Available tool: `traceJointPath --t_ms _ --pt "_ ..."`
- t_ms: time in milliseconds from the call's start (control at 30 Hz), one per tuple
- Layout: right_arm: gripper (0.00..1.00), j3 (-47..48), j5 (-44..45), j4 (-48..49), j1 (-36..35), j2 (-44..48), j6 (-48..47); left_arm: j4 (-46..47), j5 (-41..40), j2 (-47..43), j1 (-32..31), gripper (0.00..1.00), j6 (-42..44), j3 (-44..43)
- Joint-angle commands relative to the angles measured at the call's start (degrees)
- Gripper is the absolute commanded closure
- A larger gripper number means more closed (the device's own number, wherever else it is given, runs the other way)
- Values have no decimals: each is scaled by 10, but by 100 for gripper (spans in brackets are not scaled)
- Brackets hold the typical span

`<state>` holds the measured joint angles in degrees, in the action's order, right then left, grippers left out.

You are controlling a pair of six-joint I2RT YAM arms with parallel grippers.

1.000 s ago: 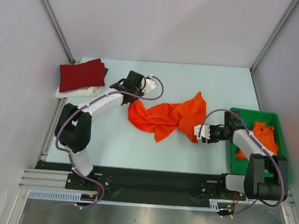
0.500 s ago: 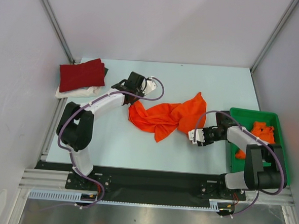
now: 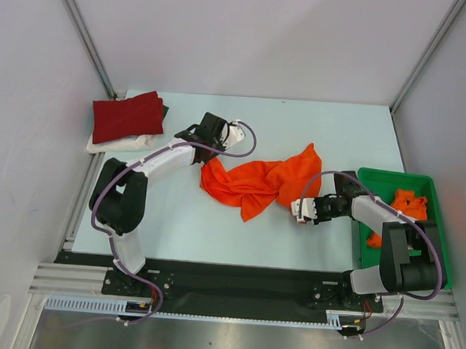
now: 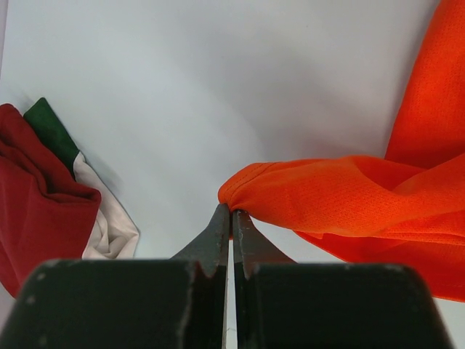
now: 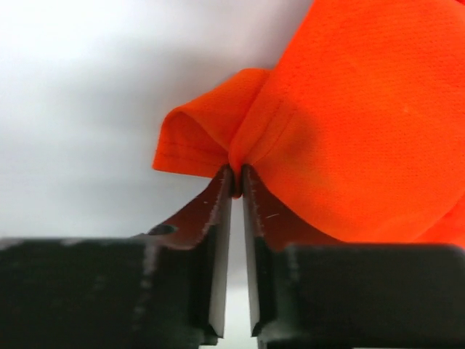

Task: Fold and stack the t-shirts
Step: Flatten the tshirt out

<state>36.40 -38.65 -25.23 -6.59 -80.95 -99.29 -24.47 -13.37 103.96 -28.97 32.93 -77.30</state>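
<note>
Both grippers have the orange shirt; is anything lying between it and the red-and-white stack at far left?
Nothing visible does. The left gripper and right gripper each pinch the orange shirt, and only bare table lies between it and the stack.

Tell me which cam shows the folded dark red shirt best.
Top external: the whole dark red shirt shows, lying on the white shirt. Left wrist catches only its edge. Right wrist shows only the orange t-shirt.

Green plastic bin point(image 3: 399, 175) at right edge of pale blue table point(image 3: 315, 124); grey walls around.
</note>
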Motion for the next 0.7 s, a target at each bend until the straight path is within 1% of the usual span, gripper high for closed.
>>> traceJointPath --t_ms 0,33,67,100,200,233,267,300,333,367,433,467,567,633,667 --pt "88 8 6 39 -6 6 30 18 -4 1 -6 100 -12 -13" --pt "90 10 12 42 -6 7 43 17 -4 0 -6 99 -11 -13" --pt "100 12 16 42 -7 14 50 16 -5 0 -6 100 -11 -14" --pt "100 19 19 46 -7 20 59 15 -6 -4 -6 100 -8 -12" --pt "100 48 37 57 -2 57 127 21 -22 -21 -6 100 6 -1" --pt "100 61 47 68 3 67 149 21 -25 -38 -6 100 7 2" --pt "100 76 52 75 5 75 211 20 -26 -47 -6 100 7 4" --pt "100 93 56 79 10 83 241 19 -25 -60 -6 100 6 6" --pt "100 135 68 79 13 83 269 14 -24 -81 -6 99 5 6" --pt "100 154 77 79 14 83 332 14 -23 -94 -8 100 5 6" --pt "100 211 98 86 22 79 398 9 -18 -116 -10 100 7 5" --pt "100 233 103 87 25 76 454 7 -12 -136 -13 100 8 0" --pt "100 296 126 84 31 63 542 -8 -10 -173 -14 100 3 -20" --pt "100 328 146 75 32 54 570 -13 -11 -193 -14 99 -2 -32" --pt "100 360 154 70 32 49 586 -14 -12 -202 -14 100 -3 -43"
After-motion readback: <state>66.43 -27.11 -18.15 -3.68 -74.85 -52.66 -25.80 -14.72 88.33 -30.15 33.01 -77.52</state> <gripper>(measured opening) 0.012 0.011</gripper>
